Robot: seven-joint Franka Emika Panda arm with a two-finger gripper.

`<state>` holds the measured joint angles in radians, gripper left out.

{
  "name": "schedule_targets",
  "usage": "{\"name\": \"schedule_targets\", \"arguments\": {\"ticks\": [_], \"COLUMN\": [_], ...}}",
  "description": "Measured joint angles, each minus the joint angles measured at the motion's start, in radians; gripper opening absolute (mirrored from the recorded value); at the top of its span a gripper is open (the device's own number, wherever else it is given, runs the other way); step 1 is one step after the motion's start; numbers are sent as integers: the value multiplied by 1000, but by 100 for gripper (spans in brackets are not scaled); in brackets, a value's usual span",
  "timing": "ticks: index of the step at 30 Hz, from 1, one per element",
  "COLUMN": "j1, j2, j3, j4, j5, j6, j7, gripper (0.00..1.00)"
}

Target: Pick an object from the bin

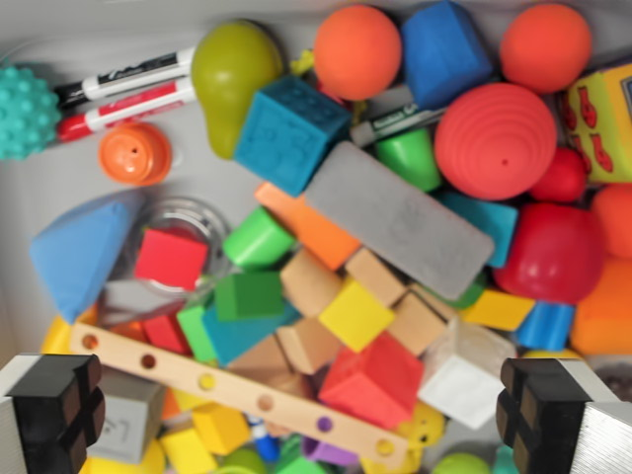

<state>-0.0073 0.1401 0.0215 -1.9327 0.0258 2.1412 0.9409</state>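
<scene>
My gripper hangs above the bin, fingers spread wide at both bottom corners of the wrist view, nothing between them. Step in hand, as I judge it: pre-grasp, target not yet picked.

Directly between the fingers: wooden strip w/ holes lying slantwise, a red block and a white block just beside it. Above those, a yellow cube and plain wooden blocks, packed touching.

Farther out: grey slab resting on the pile, teal cube, green pear, markers near the top-left wall, red ridged dome, orange balls.

Next move calls for choosing one piece w/ free sides (the red block looks likeliest, though crowded), centring over it, then descending. Risk: a finger lands on the strip.
</scene>
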Motion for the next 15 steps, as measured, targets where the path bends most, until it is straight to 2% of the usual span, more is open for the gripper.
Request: {"name": "schedule_targets", "arguments": {"ticks": [15], "j1": [27], "j2": [16], "j3": [0], "j4": [-40], "j5": [-10], "j6": [50], "j7": [157], "gripper": [100]}}
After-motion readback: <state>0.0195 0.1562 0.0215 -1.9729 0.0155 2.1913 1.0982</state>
